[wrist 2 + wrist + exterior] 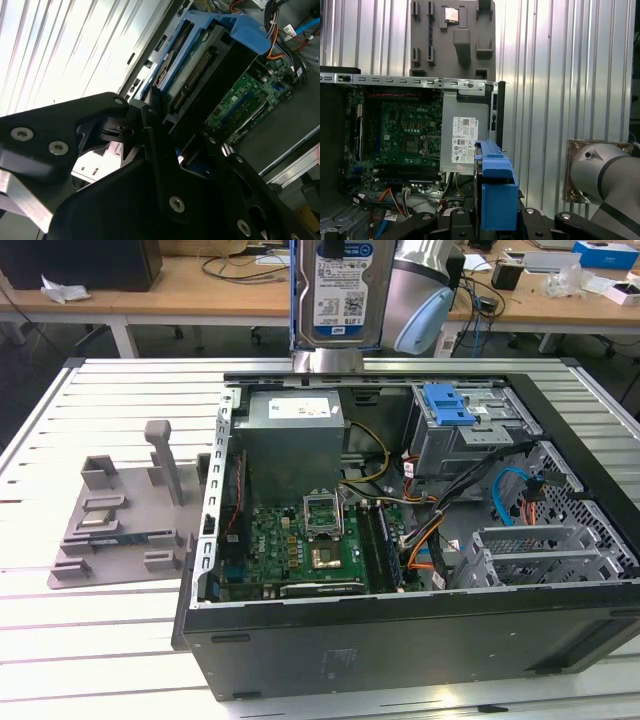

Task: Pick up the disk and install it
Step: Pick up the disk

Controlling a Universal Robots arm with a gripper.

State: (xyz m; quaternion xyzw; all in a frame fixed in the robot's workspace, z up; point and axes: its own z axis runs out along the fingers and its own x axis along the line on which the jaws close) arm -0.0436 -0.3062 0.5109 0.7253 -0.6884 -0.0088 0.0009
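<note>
- I have the pincer (182,147) clamped on the disk (200,75), black fingers (155,150) pressing its blue carrier rail from both sides.
- In the exterior view the disk (338,290) hangs upright, label facing the camera, at 12 o'clock from the power supply (295,435), above the open computer case (400,640).
- The case rests on the table (100,640).
</note>
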